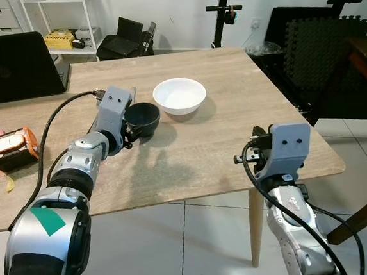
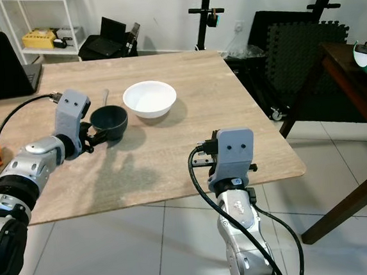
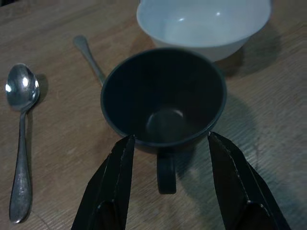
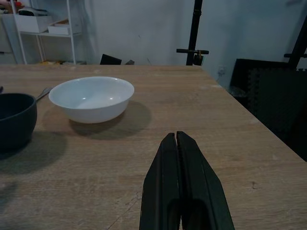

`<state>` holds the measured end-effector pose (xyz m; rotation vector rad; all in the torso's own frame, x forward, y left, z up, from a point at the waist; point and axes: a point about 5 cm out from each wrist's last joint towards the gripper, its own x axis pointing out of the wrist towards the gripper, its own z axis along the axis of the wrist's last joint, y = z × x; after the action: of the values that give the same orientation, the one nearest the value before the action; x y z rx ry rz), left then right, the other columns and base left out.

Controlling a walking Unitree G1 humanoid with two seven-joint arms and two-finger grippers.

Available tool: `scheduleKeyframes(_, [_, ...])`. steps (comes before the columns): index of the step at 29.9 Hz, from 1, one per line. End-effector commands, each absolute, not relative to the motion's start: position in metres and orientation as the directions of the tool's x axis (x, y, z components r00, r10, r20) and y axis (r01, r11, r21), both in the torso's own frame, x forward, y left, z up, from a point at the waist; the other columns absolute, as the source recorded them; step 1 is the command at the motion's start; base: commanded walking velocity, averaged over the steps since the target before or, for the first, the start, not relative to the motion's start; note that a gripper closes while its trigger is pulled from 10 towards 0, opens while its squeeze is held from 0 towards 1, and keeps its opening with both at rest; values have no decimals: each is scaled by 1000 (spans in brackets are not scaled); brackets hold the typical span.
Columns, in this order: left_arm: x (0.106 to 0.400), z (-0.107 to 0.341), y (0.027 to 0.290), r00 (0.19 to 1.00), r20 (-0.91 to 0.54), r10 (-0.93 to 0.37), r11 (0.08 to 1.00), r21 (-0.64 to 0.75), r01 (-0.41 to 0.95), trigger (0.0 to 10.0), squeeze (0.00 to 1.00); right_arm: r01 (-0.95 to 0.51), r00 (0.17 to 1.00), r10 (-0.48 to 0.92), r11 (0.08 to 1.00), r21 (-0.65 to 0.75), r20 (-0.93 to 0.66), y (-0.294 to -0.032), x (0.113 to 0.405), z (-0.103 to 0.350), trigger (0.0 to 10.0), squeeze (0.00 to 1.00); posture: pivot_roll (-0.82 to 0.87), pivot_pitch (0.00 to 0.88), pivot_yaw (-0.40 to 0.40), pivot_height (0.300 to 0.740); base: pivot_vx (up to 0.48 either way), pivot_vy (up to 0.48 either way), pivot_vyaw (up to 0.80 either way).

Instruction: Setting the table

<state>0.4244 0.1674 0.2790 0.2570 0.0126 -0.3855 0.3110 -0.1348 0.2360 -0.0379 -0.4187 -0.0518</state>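
- Our left gripper [image 3: 168, 143] has its fingers [image 3: 112, 182] spread apart, one on each side of the cup's handle, with the tips right at the rim of the cup [image 3: 163, 98]; we cannot tell whether they touch it.
- The cup is dark and stands upright on the table [image 1: 191, 150], its handle pointing back toward our left gripper.
- Just beyond the cup, toward the table's far edge and a little toward its right edge, sits a white bowl [image 1: 179, 95], upright and close beside the cup; from the left wrist view the two nearly meet.
- On the other side of the cup a spoon [image 3: 20, 139] lies flat on the wood, and the handle of a second utensil [image 3: 88, 55] runs in behind the cup.
- Our right gripper [image 4: 178, 143] has its fingers pressed together with nothing between them; it hovers over the table near the near right corner, pointing toward the table's far edge, to the right of the bowl and well apart from it.
- Near the far left corner of the table stands a black laptop [image 1: 13, 59].
- By the left edge lies an orange and black object [image 1: 14, 149].
- Beyond the far edge we see a white shelf [image 1: 57, 20] and black stands against the wall.
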Motion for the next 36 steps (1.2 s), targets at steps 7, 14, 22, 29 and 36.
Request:
scheduleKeyframes(7, [417,286,178,864,1,-503,824,301,480,10000,0,65,914,-54,998,-14,401,-135,307,232,10000,0,-19,141,59,740,0,0,0])
scheduleKeyframes(14, [414,296,191,877,24,-481,815,382,436,10000,580,-54,885,55,998,-15,463,-113,307,249,10000,0,1,127,63,740,0,0,0])
scheduleKeyframes(22, [414,289,198,890,-12,-456,804,422,418,10000,1000,-279,838,249,960,-10,485,-64,311,262,10000,651,35,136,42,740,0,0,0])
scheduleKeyframes(29, [414,278,203,907,-49,-418,811,430,397,10000,0,-317,837,264,948,31,479,-49,324,269,10000,1000,47,161,26,740,0,0,0])
scheduleKeyframes(36, [416,265,199,918,-83,-387,828,409,385,10000,0,-287,829,225,957,43,512,-55,331,280,10000,0,62,191,20,740,0,0,0])
